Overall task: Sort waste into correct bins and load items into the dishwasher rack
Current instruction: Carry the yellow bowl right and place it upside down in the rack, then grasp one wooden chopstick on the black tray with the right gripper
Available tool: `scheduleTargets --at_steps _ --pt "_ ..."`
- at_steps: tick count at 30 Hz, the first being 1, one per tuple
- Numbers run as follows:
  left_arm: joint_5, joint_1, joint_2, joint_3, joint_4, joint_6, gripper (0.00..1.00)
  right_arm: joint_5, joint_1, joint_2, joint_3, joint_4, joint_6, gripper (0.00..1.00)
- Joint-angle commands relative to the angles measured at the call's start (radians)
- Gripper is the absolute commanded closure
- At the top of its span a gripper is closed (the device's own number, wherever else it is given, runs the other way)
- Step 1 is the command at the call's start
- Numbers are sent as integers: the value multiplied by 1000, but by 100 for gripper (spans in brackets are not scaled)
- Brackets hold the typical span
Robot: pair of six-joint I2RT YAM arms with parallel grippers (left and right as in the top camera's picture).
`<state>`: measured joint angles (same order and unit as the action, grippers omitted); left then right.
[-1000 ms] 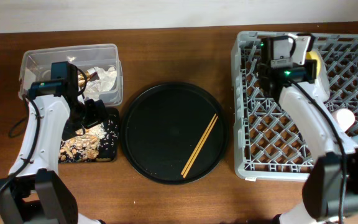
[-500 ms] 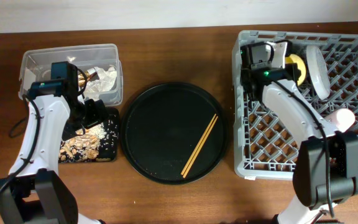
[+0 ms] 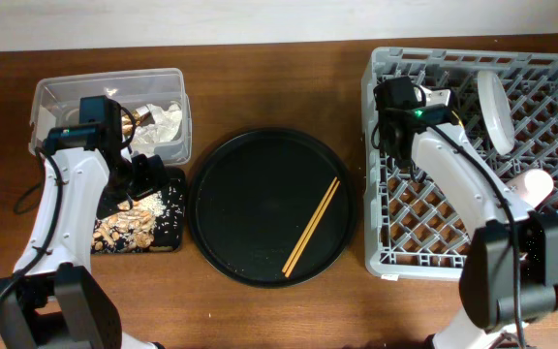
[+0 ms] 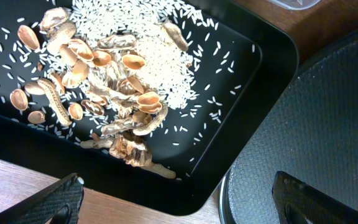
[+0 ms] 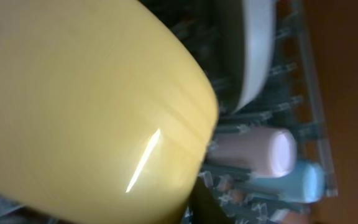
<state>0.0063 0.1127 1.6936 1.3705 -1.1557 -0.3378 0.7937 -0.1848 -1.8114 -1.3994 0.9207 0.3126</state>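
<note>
Loading looks underway: the small yellow bowl (image 5: pixel 86 124) crowds the right gripper (image 3: pixel 395 131), its grip impossible to tell, over the large grey plastic rack (image 3: pixel 386 252) at the table's right edge, presumably to seat among pegs; left gripper (image 4: pixel 179 193) hangs apart.

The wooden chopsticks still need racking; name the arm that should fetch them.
Right, probably: the wooden chopsticks lie on the round black tray's right half, beside the grey plastic rack where the right gripper is. The open left gripper is farther, over the black rectangular tray.

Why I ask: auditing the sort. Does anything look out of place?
Only the wooden chopsticks: they lie alone on the round black tray, outside the dishwasher rack. Nothing looks spilled.
</note>
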Motion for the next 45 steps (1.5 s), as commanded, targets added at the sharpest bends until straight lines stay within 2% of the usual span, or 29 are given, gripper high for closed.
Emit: scheduleTargets --at_steps 1,2,4,8,13,17,22,26,28,30,36,41,42,44,45 --pt "-10 2 -28 1 2 -10 4 -230 -11 157 8 24 20 73" --pt "-10 2 -28 1 2 -10 4 -315 -11 213 8 45 17 70" --pt "-10 2 -28 1 3 -10 3 -508 -11 301 8 71 -24 53" --pt "-10 2 -28 1 3 -10 3 -894 -43 370 8 90 -15 51" --pt "-10 2 -28 1 3 -10 3 -940 -230 301 9 113 66 50" --pt "-10 2 -28 1 2 -10 3 -929 -361 137 9 109 177 49" --pt "-10 2 -28 1 2 -10 3 -895 -399 -79 9 110 379 49" --pt "-10 2 -28 1 2 -10 1 -891 -398 -142 9 109 408 52" --pt "-10 2 -28 1 2 -10 1 -862 -399 -143 9 117 457 64" --pt "-10 2 -28 1 2 -10 1 -849 -399 -143 15 127 517 67" --pt "-10 2 -28 1 2 -10 1 -836 -399 -143 157 2 588 70" --pt "-10 2 -28 1 2 -10 1 -834 -399 -143 191 -55 591 70" --pt "-10 2 -28 1 2 -10 1 -834 -399 -143 192 -67 591 72" --pt "-10 2 -28 1 2 -10 1 -835 -399 -143 192 -76 591 92" --pt "-10 2 -28 1 2 -10 1 -835 -399 -143 192 -76 591 93"
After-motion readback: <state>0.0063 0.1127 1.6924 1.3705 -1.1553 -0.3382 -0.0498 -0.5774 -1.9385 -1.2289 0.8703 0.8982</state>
